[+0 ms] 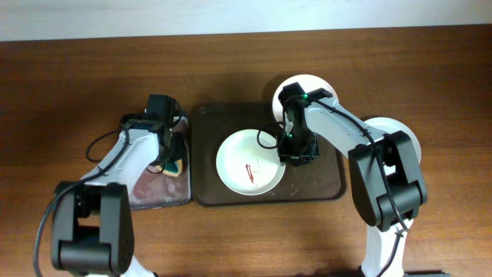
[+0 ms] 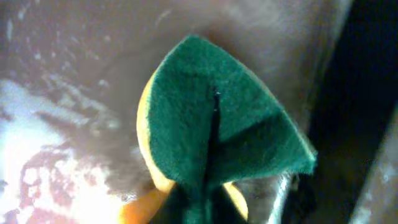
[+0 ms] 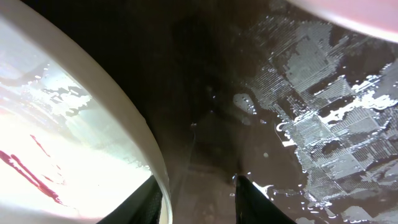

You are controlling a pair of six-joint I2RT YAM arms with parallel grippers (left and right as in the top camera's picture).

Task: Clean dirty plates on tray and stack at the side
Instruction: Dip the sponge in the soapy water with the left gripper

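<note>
Two arms over a brown worktop (image 1: 77, 77), and the big dark tray (image 1: 323, 188) sits dead centre with the narrower grey metal tray (image 1: 150, 196) just left of it.

One dirty plate (image 1: 234, 165) is on the big tray, toward its left half, with a red sauce streak (image 1: 249, 171) across the middle. There's a white plate (image 1: 307, 81) lying across the tray's back edge, and what looks like another one (image 1: 374, 124) off the tray to the right, half hidden under the right arm.

The left end effector (image 1: 167, 154) is down in the grey tray, clenched on the sponge (image 2: 217, 118). You can see the green scrub side creased into a fold.

The right end effector (image 3: 199, 202) is at the dirty plate's right rim, low over the tray, fingers parted with the rim between them.

What worries me:
- The tray looks wet, so if nothing pins the plate, the first scrub could send it skating.
- A folded pinch on a soggy sponge could slip out mid-wipe.
- Both arms will be working over one plate, so a wrist bump seems possible.
</note>
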